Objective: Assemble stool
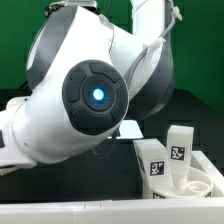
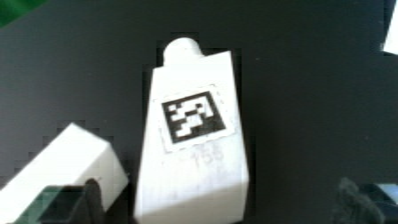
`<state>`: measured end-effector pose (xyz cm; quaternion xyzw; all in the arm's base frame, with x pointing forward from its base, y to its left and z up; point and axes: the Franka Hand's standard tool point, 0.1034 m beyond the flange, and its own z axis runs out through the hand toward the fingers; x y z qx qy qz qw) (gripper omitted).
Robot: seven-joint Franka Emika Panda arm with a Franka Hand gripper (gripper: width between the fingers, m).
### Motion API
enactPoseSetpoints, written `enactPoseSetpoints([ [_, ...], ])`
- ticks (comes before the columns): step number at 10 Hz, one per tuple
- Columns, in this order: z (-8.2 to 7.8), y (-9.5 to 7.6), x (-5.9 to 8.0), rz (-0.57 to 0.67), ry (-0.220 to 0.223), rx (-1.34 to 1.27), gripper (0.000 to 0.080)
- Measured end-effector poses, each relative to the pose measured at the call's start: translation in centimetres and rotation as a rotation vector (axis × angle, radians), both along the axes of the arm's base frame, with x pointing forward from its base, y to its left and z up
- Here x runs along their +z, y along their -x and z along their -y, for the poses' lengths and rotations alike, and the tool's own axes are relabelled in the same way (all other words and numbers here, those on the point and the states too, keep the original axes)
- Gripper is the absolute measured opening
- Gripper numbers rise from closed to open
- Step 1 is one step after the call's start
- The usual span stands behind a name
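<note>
The end effector is spread wide in the wrist view. One dark fingertip shows at each edge of the picture, and nothing is pinched between them. Under the gap lies a white leg, apparently flat on the dark table, its marker tag facing the camera. The leg's long axis runs straight away from the end effector, roughly square to the line between the fingers, and ends in a narrow rounded peg. The fingers flank its broad near end with room on both sides; their height above it I cannot tell. Closing after a descent would likely catch the leg across its width. A second white part lies just beside it, near one finger, and might be bumped.

In the exterior view the arm fills the foreground and hides the end effector. Beyond it, at that view's right, a front upright leg and a rear upright leg stand near what is probably the seat.
</note>
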<state>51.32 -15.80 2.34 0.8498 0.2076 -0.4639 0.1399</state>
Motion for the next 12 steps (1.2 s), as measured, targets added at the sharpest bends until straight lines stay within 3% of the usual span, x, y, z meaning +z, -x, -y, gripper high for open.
enactPoseSetpoints([
  [4,0.6,-0.4,-0.3,0.009,-0.009,0.002,0.0649],
  [6,0.6,-0.4,-0.3,0.009,-0.009,0.002,0.0389],
  [7,0.6,-0.4,-0.3,0.009,-0.009,0.002,0.0389],
  [9,0.6,-0.5,-0.1,0.007,-0.008,0.000,0.0057],
  [10,0.2,-1.1,1.1,-0.032,0.015,-0.023,0.0057],
  [11,-0.2,-3.1,2.3,-0.023,0.042,-0.031,0.0013],
  [12,-0.7,-3.2,4.1,0.005,0.054,-0.029,0.0003],
])
